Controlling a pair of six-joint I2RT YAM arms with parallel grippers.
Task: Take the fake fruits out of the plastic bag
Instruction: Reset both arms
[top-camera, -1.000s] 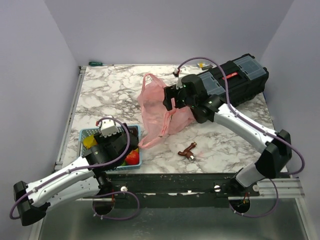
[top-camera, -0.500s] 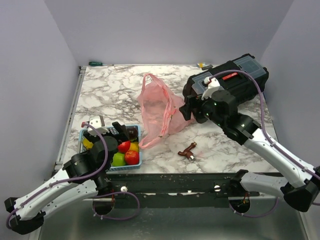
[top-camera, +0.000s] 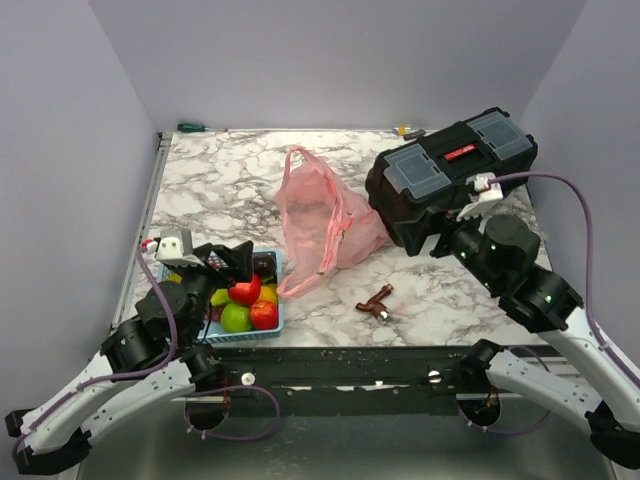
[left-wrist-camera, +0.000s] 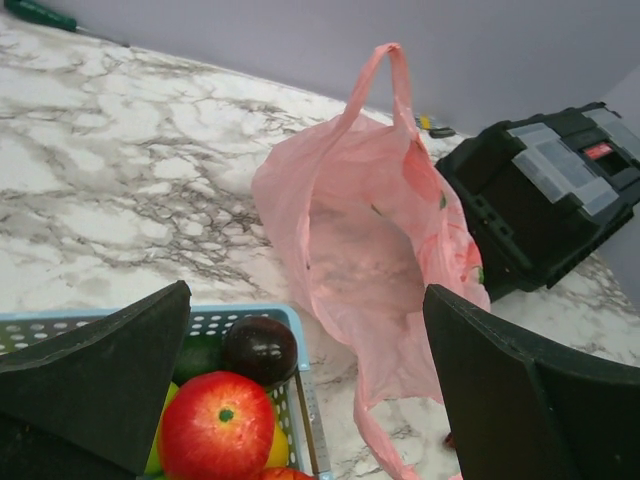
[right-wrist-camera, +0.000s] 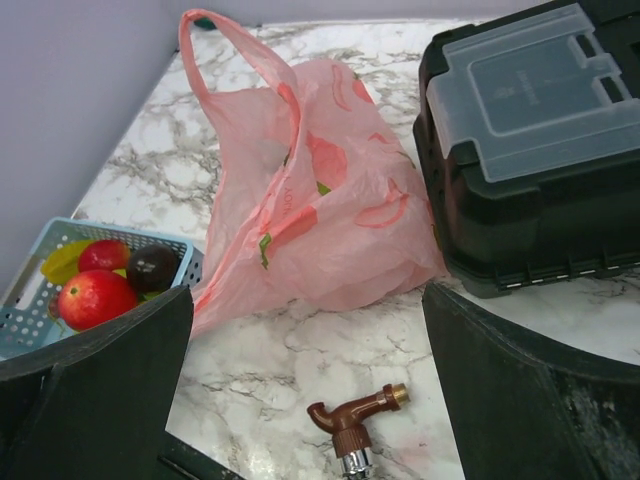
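At the near left, the left gripper (left-wrist-camera: 306, 290) hangs above the light blue basket (top-camera: 272, 322), jaws spread wide and holding nothing. The fake fruits (top-camera: 250, 305) lie in that basket. Just right of it, the pink plastic bag (top-camera: 320, 220) lies slack. Further right, the right gripper (right-wrist-camera: 305, 295) gapes wide by the black toolbox (top-camera: 450, 170).

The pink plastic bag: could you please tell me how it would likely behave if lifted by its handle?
The pink plastic bag looks thin and crumpled, so it is probably floppy. Its interior looks empty, so it is likely light. Pushed, it may bunch up.
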